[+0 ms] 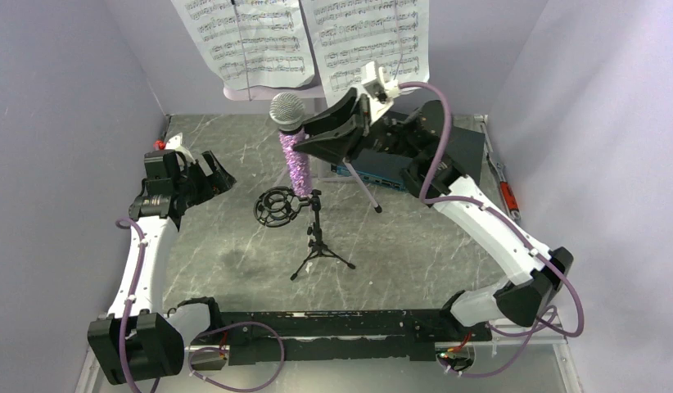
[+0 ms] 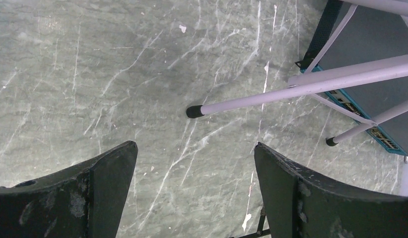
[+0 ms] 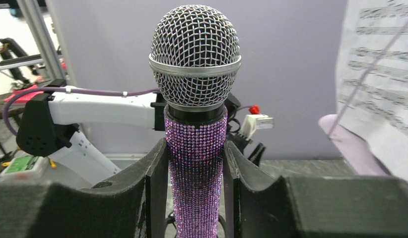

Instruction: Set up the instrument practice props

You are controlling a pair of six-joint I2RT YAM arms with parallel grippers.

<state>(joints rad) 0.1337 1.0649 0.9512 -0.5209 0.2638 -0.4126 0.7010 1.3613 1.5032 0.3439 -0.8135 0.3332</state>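
Right end effector (image 3: 194, 166) clenched on the 1 microphone (image 3: 195, 74), held upright, its base near the ring of the 1 small tripod (image 1: 318, 239). Left end effector (image 2: 194, 148) released, wide open, over bare worktop (image 2: 68, 74). Behind: 1 music stand (image 2: 291, 93) carrying 2 pages (image 1: 243, 37); 1 box (image 1: 468, 147) under the right arm.

Both sheet-music pages (image 1: 235, 41) run off the top edge, mostly hiding the music stand (image 1: 235, 92).

White arm shells (image 1: 141, 262), black joint housings (image 1: 141, 348), looping purple cables (image 1: 445, 123), left hand (image 2: 194, 145) scuffed matte black, wedge-shaped fingers (image 2: 301, 198)
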